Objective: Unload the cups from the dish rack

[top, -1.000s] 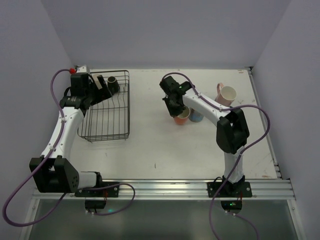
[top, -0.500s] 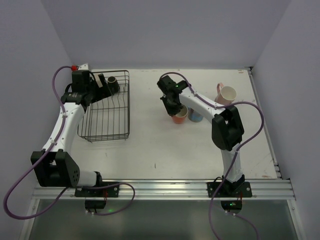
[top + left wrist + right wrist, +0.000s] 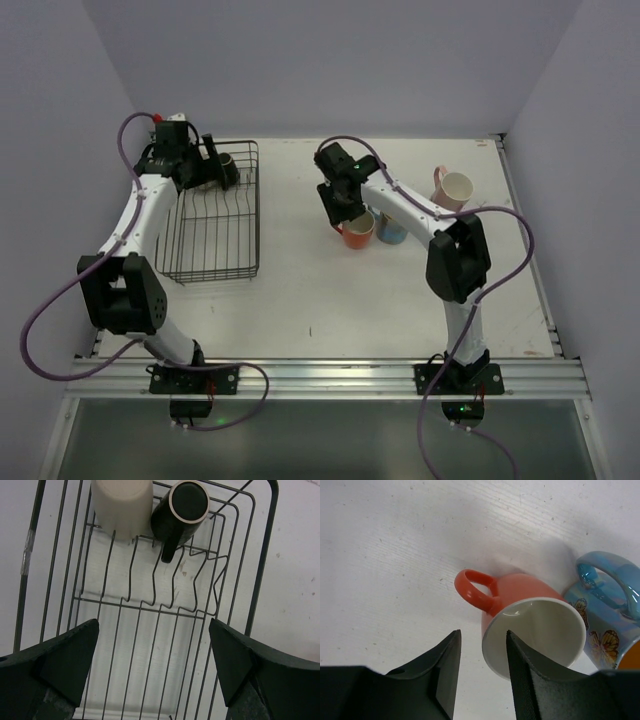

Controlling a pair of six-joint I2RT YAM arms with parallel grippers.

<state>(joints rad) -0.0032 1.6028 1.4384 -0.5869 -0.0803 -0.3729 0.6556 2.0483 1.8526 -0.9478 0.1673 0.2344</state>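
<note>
I'm logging scuffed white table (image 3: 300, 290), lilac walls (image 3: 330, 70), wire dish rack (image 3: 215, 240); left gripper (image 3: 155, 665) gaping, right gripper (image 3: 482, 680) parted astride glossy orange cup (image 3: 520, 592).

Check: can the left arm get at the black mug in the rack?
Probably yes. The left claw hangs open over the rack, with the black mug ahead and nothing between them. The cream mug close beside it may crowd one finger.
</note>
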